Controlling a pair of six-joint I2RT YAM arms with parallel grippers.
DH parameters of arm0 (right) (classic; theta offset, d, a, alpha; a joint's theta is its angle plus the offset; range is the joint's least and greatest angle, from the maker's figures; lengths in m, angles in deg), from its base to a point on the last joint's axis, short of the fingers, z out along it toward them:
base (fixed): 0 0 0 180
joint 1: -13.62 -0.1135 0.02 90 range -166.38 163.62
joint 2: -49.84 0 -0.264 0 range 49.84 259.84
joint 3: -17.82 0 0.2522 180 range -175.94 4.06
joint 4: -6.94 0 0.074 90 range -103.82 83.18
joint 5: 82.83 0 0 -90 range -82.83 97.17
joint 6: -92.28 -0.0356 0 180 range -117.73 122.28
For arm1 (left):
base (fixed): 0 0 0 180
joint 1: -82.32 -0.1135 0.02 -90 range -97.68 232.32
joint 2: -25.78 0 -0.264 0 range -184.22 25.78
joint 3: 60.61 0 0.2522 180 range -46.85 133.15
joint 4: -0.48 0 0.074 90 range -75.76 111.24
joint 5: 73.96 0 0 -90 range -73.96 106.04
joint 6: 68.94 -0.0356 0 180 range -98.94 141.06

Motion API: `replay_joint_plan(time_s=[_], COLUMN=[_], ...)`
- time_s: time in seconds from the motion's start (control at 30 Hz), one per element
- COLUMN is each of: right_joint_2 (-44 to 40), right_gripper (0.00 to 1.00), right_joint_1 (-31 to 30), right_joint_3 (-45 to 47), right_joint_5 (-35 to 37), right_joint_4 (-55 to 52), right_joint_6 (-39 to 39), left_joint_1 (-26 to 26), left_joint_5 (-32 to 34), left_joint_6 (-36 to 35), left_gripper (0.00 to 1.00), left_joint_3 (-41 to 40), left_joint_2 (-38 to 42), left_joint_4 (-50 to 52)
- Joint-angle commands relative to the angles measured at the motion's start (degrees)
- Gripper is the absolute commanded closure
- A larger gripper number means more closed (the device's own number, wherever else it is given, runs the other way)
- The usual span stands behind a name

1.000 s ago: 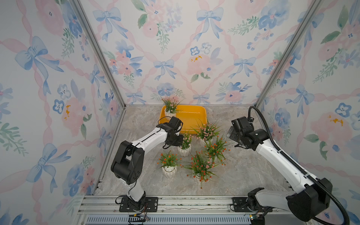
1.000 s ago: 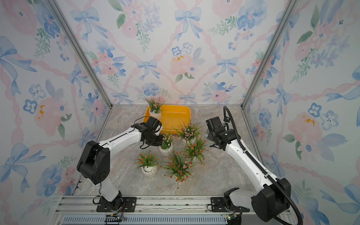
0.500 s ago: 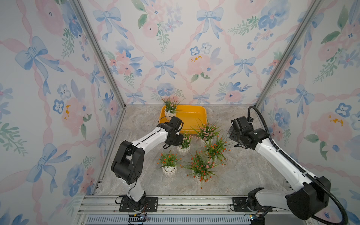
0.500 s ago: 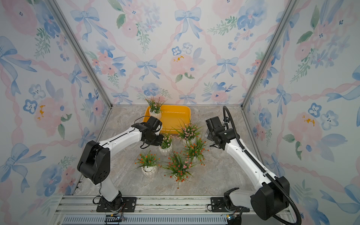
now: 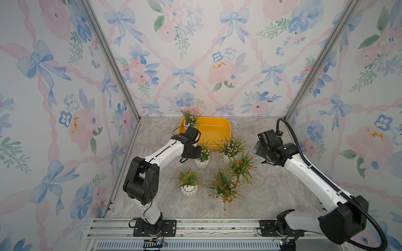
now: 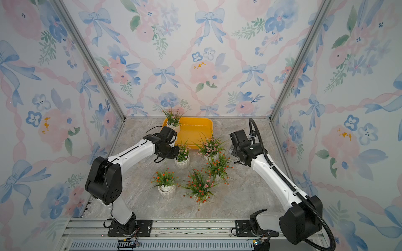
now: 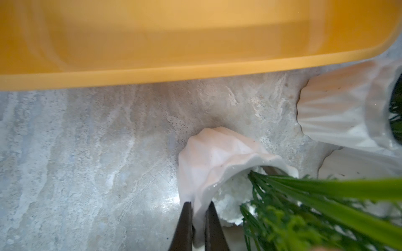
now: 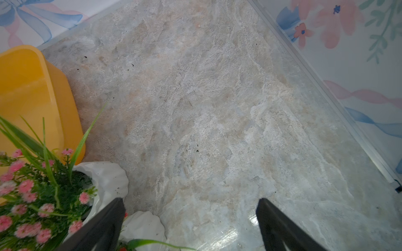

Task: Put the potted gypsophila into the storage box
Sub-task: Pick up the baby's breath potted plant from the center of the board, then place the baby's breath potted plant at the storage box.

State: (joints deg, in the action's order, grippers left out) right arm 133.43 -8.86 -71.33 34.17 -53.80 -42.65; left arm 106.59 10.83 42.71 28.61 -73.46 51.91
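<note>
My left gripper (image 7: 199,203) is shut on the rim of a white ribbed pot (image 7: 217,156) of pink gypsophila (image 5: 204,151). That pot is tilted, just in front of the yellow-orange storage box (image 5: 214,130) (image 6: 196,128) (image 7: 195,71). One pink potted gypsophila (image 5: 191,118) (image 6: 173,118) stands in the box's back left corner. On the table are another pink one (image 5: 231,147) (image 8: 32,195) and three orange-red ones (image 5: 242,165) (image 5: 224,187) (image 5: 188,180). My right gripper (image 8: 190,202) is open over bare table, to the right of the pots.
Flowered walls close in the marble table (image 5: 272,191) on three sides, with metal posts at the back corners. The box (image 8: 32,87) sits against the back wall. The pots on the table crowd together in the middle, their sprigs overlapping.
The left gripper and its held pot have shifted slightly toward the box. The right arm has stayed put.
</note>
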Motion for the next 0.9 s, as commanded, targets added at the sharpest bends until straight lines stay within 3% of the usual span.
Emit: replay_joint_plan(time_s=[0.0, 0.53, 0.87], right_joint_2=[1.8, 3.2, 3.5], right_gripper=[0.03, 0.03, 0.03], right_joint_1=[0.5, 1.2, 1.8], right_joint_3=[-1.7, -3.1, -3.5], right_joint_5=[0.7, 1.3, 2.2], right_joint_4=[-1.8, -2.1, -2.4], right_joint_6=[-0.2, -0.6, -1.5], left_joint_1=[-3.3, -15.3, -16.3], left_joint_5=[-3.7, -13.7, -9.5], left_joint_6=[0.3, 1.4, 1.9], left_gripper=[1.0, 1.0, 1.0], left_joint_3=[3.8, 20.4, 27.9], left_joint_2=[1.6, -4.9, -12.7], left_joint_4=[-0.5, -0.5, -0.5])
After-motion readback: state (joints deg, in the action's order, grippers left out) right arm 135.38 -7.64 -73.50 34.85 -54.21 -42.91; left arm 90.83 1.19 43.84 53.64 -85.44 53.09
